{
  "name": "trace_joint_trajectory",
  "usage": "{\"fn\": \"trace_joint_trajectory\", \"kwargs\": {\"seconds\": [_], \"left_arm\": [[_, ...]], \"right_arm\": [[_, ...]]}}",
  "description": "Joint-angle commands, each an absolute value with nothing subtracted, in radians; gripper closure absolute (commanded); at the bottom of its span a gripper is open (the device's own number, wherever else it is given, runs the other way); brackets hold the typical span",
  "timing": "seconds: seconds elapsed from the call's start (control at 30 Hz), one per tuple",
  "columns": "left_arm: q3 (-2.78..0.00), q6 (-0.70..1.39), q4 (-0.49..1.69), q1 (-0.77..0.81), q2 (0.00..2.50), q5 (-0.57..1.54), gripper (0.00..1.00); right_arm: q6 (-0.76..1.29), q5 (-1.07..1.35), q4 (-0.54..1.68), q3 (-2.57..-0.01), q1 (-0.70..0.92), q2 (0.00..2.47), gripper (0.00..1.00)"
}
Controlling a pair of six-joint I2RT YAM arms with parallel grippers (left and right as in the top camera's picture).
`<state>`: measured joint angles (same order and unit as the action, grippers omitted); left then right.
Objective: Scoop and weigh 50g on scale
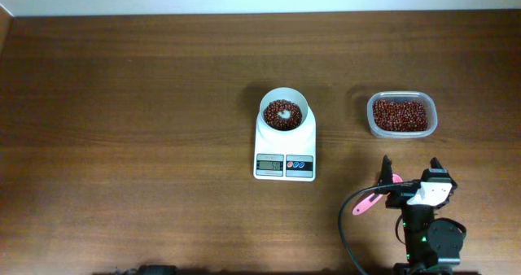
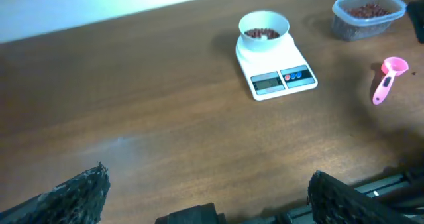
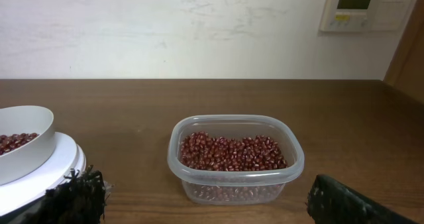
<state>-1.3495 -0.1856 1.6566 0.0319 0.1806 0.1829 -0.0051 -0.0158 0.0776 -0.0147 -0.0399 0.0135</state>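
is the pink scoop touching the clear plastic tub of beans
Apart. Left wrist view shows bare wooden table between the pink plastic scoop and the clear plastic tub.

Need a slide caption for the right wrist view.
Open right tool faces a clear tub of red beans; scale bowl at left.

The right gripper is seen at the lower right of the overhead frame, its jaws spread wide and pointed toward the top of the frame. The right arm is seen behind it at the bottom edge. The left gripper is shown in its own wrist view with jaws spread wide, its dark fingers at the lower corners.
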Motion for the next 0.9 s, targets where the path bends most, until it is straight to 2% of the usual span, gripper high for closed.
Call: {"fn": "trace_joint_trajectory", "kwargs": {"seconds": [0.0, 0.13, 0.3, 0.7, 0.87], "left_arm": [[-1.352, -0.177, 1.655, 0.030, 0.138, 0.186, 0.01], [-1.363, -0.184, 1.666, 0.030, 0.127, 0.187, 0.01], [-1.365, -0.218, 1.670, 0.030, 0.126, 0.217, 0.01], [-1.375, -0.233, 1.684, 0.030, 0.007, 0.220, 0.01], [-1.279, -0.233, 1.502, 0.030, 0.007, 0.212, 0.01]], "right_arm": [[-0.012, -0.008, 0.079, -0.006, -0.018, 0.003, 0.01], [-0.012, -0.008, 0.079, -0.006, 0.021, 0.003, 0.01], [-0.012, -0.008, 0.079, -0.006, -0.034, 0.003, 0.01], [-0.012, -0.008, 0.079, -0.006, -0.033, 0.003, 0.01], [-0.012, -0.008, 0.079, -0.006, -0.033, 0.003, 0.01]]}}
